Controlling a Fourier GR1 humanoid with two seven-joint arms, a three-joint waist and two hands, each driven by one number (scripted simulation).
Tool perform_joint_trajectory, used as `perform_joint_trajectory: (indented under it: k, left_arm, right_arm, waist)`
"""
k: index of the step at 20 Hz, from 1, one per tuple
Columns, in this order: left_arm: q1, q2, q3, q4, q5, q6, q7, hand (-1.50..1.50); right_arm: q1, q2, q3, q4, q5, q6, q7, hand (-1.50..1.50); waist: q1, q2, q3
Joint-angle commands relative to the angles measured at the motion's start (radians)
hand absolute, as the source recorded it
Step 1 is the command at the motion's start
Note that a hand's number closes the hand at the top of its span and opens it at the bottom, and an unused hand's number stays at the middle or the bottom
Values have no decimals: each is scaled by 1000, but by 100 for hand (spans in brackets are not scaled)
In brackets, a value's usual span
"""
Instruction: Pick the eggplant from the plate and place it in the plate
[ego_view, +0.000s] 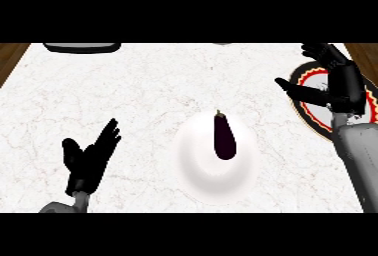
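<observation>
Eggplant (224, 140) on white plate (196, 172)

The right hand (343, 87) and its forearm cover much of the patterned plate (314, 120), which the right edge also cuts off; a dark object (81, 47) is clipped at the top edge, too little showing to name.

A kitchen scene: a white marble counter (133, 90) flanked by brown wood (11, 55) carries a white plate (199, 185) holding an eggplant (224, 137), with a black plate (314, 120) rimmed in red and cream at its right edge.
</observation>
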Motion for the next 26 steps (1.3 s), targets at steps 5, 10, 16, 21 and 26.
perform_joint_trajectory:
  k: [5, 10, 16, 21, 26]
  left_arm:
    - [41, -51, 6, -1, -28, 9, 33, 0]
    - [45, -46, -4, -2, -40, 12, 28, 0]
    - [5, -74, 23, 59, -48, 5, 1, 0]
    - [40, -48, 34, -41, -54, -3, 77, 0]
    - [56, -45, 51, -52, -64, -30, 74, 0]
  right_arm:
    - [41, -51, 72, -69, 90, 114, 70, -150]
    - [-43, -169, 233, -63, 181, 328, 279, -150]
    - [-101, -157, 318, -154, 225, 456, 478, -150]
    - [-124, -59, 345, -202, 287, 478, 640, -150]
    - [-85, 78, 423, -193, 435, 393, 708, -150]
  waist:
    - [-18, -11, 0]
    - [-12, -14, -2]
    - [-21, -11, -1]
    - [-14, -10, 0]
    - [-10, -10, 1]
